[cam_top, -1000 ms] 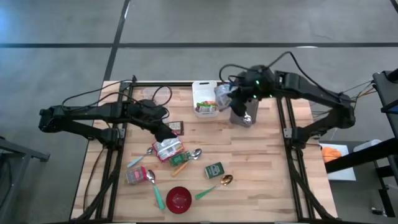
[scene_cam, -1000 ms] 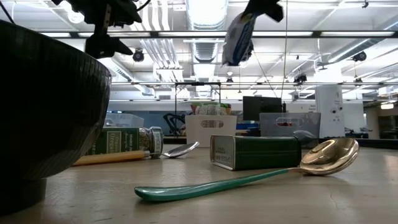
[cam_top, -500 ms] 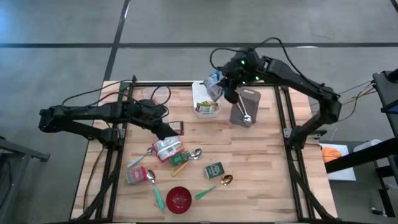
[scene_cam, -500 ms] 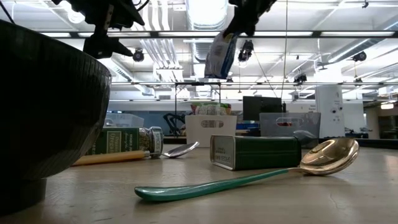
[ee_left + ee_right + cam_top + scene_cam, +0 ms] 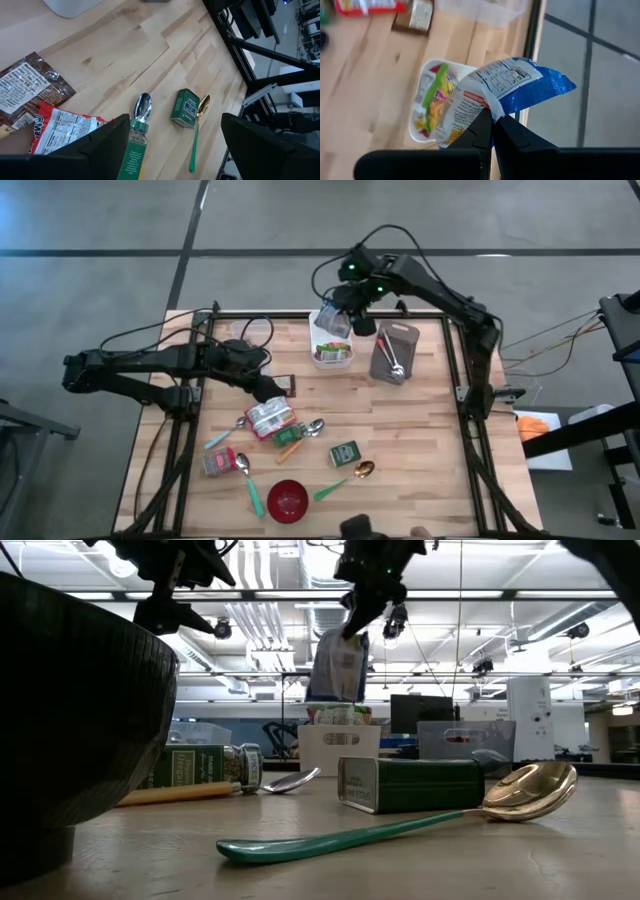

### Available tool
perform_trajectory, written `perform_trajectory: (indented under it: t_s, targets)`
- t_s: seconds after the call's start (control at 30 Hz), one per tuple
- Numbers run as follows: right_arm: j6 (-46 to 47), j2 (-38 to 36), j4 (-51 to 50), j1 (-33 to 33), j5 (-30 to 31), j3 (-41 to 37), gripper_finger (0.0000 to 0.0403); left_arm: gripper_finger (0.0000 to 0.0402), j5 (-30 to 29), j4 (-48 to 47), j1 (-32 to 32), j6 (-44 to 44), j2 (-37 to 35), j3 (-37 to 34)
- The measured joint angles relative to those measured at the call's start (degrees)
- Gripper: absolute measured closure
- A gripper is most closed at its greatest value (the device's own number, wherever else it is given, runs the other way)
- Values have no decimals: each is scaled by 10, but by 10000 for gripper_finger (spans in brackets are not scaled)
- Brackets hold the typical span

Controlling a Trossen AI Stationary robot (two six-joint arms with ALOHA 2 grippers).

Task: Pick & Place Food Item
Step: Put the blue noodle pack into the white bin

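Snack bag (image 5: 333,321) now over white bin (image 5: 331,351), carried across from grey tray (image 5: 393,352); right gripper (image 5: 355,315) clenched on bag; I judge release next; left gripper (image 5: 262,388) spread, empty, waiting above red packet (image 5: 270,418).

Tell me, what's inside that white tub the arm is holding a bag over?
The white tub holds colourful snack packets, green, red and yellow. The blue-and-white bag pinched in the right tool covers part of it, so anything there is hidden.

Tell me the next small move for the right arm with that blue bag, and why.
Probably lower, then release. The right gripper is shut on the blue snack bag, which hangs directly over the white bin already holding packets, not yet inside it.
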Motion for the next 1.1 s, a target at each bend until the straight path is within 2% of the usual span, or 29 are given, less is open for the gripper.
perform_trajectory:
  t_s: [0.3, 0.4, 0.67, 1.1]
  targets:
    - [-114, 66, -58, 1, 6, 77, 395, 83, -9, 0, 0, 0, 0, 0]
    - [-124, 72, -59, 4, 39, 77, 395, 83, -15, 0, 0, -1, 0, 0]
    - [-128, 80, -60, 11, 96, 50, 395, 83, -19, 0, 0, -1, 0, 0]
    - [-125, 80, -4, 24, 109, -31, 395, 83, -19, 0, 0, 0, 0, 0]
